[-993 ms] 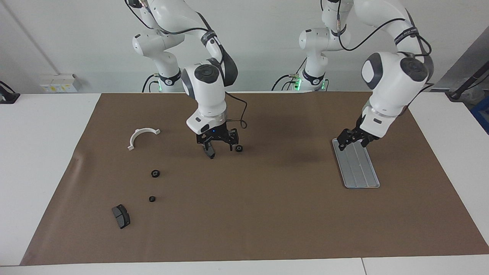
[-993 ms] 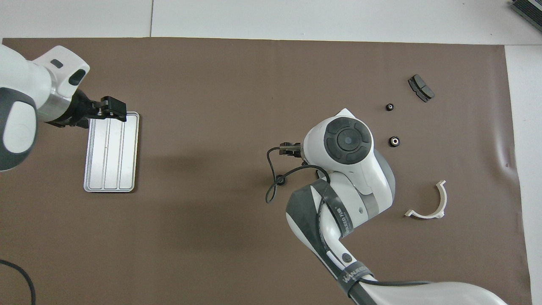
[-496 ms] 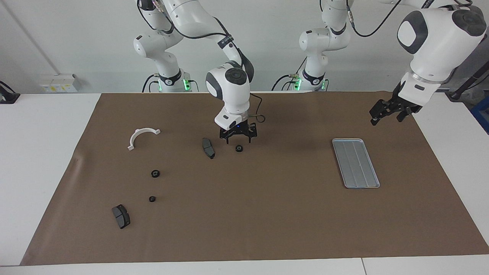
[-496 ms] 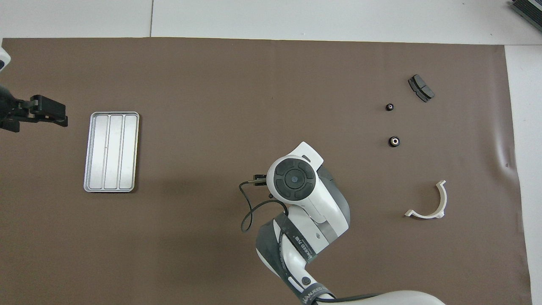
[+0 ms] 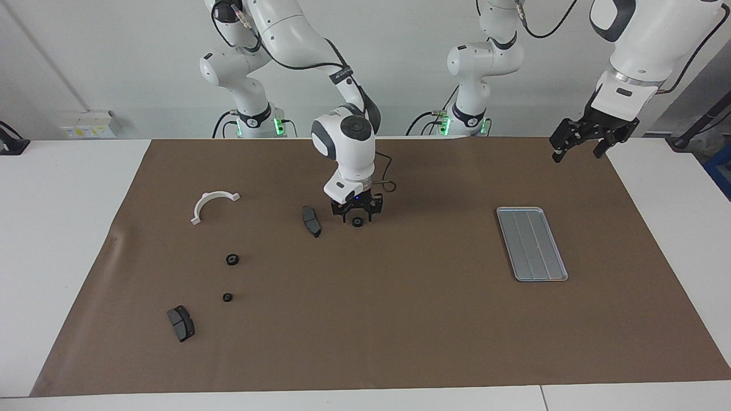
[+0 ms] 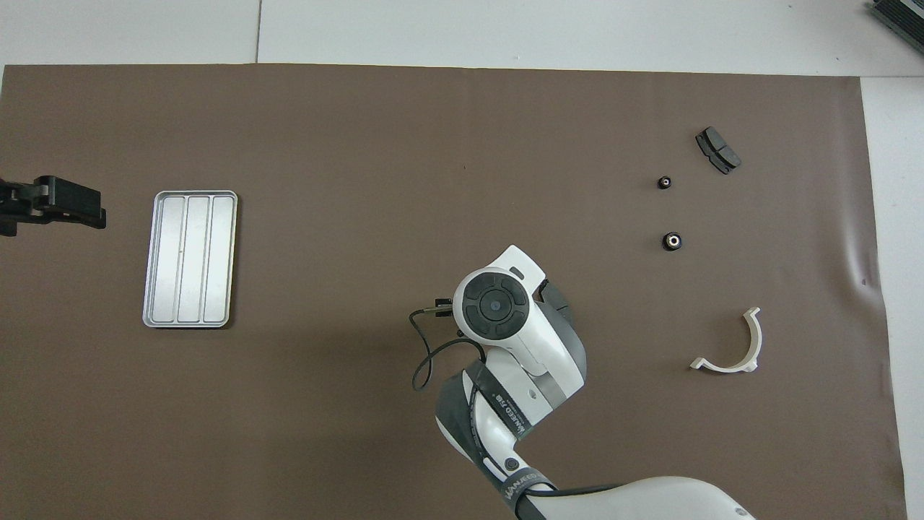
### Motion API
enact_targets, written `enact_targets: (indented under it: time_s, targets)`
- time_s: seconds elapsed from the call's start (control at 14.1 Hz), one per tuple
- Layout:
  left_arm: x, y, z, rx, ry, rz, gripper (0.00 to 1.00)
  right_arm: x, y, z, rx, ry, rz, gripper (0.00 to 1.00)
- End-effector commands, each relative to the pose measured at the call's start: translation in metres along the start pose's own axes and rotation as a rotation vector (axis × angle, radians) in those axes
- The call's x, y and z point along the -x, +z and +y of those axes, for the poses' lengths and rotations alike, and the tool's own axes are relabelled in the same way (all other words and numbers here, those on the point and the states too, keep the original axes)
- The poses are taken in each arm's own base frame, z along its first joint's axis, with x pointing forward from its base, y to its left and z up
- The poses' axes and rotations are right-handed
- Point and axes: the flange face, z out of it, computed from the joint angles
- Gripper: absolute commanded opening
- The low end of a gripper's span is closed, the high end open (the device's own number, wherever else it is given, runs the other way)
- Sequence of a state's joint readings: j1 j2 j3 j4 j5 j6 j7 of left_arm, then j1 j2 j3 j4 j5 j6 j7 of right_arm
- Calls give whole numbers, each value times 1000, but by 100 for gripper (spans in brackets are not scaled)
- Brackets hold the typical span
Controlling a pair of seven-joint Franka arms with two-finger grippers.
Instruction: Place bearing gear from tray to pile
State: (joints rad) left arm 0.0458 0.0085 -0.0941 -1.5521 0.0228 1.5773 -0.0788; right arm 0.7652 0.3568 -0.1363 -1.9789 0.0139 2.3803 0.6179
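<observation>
A: Where does the right claw (image 5: 357, 216) stand?
B: Low over a bearing gear (image 5: 357, 222) on the brown mat (image 5: 400, 319), mid-desk, fingers straddling it; whether they grip it cannot be told. A brake pad (image 5: 311, 221) lies just beside.

A: And the left claw (image 5: 578, 144)?
B: Raised over the mat's corner at the left arm's end, fingers apart, holding nothing.

A: The tray (image 5: 531, 243)?
B: Bare, at the left arm's end (grooves lengthwise).

A: The pile?
B: Two gears (image 5: 231, 260) (image 5: 227, 297) toward the right arm's end, between a white half-ring (image 5: 211, 204) and a second brake pad (image 5: 180, 323)
</observation>
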Motion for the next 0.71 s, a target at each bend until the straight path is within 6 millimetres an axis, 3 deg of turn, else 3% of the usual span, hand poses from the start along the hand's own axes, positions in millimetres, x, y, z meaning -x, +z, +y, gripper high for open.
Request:
enact_targets:
  time_s: [0.0, 0.21, 0.5, 0.57, 0.64]
  targets:
    - [8, 7, -5, -11, -8, 8, 100, 2, 3, 1, -9, 21, 9, 70]
    - [17, 30, -15, 9, -36, 48, 100, 8, 6, -3, -5, 14, 3, 61]
    - [16, 34, -55, 70, -128, 42, 100, 8, 7, -2, -4, 16, 3, 59]
    - [17, 34, -57, 70, -125, 39, 100, 8, 7, -2, -4, 16, 3, 52]
    - [16, 33, -58, 70, -127, 45, 100, 8, 7, -3, -5, 15, 3, 38]
